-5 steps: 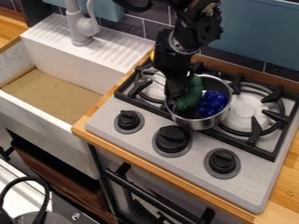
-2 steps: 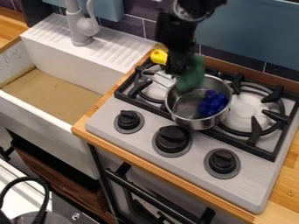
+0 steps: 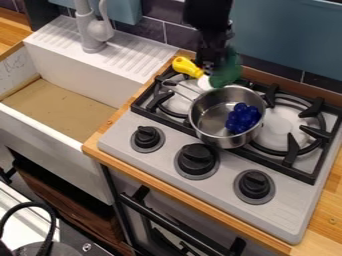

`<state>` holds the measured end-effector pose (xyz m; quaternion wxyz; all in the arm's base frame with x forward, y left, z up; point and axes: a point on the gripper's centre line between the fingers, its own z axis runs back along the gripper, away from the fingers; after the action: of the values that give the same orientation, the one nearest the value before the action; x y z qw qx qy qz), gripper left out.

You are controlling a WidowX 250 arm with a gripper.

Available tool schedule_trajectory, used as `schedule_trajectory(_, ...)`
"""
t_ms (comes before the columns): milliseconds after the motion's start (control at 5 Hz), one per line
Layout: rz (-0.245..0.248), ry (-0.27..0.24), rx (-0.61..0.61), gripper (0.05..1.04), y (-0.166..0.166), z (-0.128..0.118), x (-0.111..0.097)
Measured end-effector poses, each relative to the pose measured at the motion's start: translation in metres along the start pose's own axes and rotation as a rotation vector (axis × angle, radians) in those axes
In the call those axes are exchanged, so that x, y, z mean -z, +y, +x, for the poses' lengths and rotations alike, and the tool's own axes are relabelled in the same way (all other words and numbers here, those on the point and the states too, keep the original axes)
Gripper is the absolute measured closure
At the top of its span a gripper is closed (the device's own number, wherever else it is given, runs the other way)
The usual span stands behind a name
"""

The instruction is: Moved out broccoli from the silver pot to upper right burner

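Grapes [image 3: 242,118] in pot [image 3: 228,142], pot on stove [image 3: 287,215], sink [image 3: 60,157] left of stove, knobs [image 3: 198,158] before pot

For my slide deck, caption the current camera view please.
Gripper holding green broccoli above the back of a silver pot with blue grapes inside.

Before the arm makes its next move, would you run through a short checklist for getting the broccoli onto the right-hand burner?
1. Broccoli in the gripper: ok, held off the stove.
2. Grip firm enough for the carry: cannot tell; the contact is blurred.
3. Broccoli outside the silver pot: ok, it shows beyond the far rim, though its height over the rim cannot be told.
4. Broccoli over the right-hand burner: not ok, it is off to that burner's left.
5. Pot upright on the grate: ok.
6. Blue grapes inside the pot: ok.
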<state>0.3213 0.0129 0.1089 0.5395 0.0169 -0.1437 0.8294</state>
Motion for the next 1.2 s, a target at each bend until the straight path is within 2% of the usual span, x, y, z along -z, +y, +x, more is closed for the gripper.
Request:
schedule_trajectory(200, -0.058, 0.030, 0.008, 0.796, -0.001, -0.019, -0.006)
schedule_trajectory(400, -0.042, 0.100, 0.058, 0.796, 0.006, -0.038, -0.006)
schedule_trajectory(600, -0.042, 0.137, 0.040, 0.796, 0.000, -0.054, -0.002)
schedule_trajectory(800, -0.050, 0.108, 0.065, 0.796, 0.002, -0.067, 0.007)
schedule_trajectory(1000, -0.099, 0.072, 0.077, 0.796, 0.006, -0.085, 0.019)
schedule_trajectory(1200, -0.125, 0.052, 0.084, 0.796, 0.003, -0.099, 0.027)
